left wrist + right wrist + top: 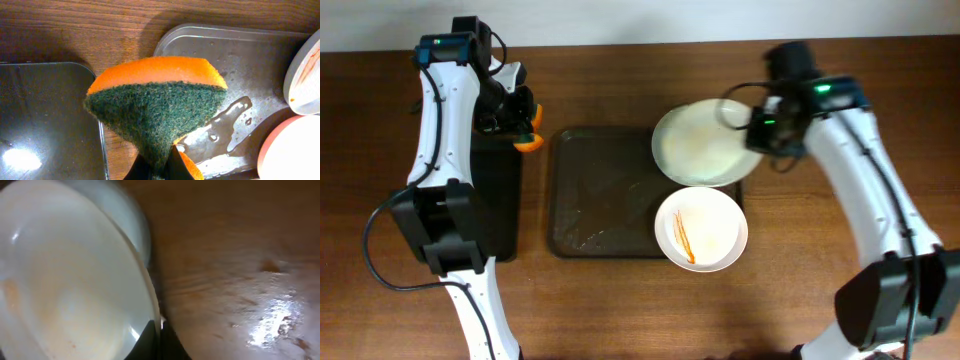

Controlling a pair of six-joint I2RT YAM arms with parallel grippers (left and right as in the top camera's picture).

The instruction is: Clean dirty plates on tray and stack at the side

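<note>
Right tool point(755, 128) grips plate point(700, 148) rim over tray point(590, 190) corner.

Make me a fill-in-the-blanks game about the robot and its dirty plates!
1. The left gripper pinches a sponge whose scrubby side is dark ____.
2. The right gripper grips the pale plate, one of ____ plates in the overhead view.
3. The white plate at the tray corner has ____ streaks on it.
Missing words: green, two, orange.
</note>
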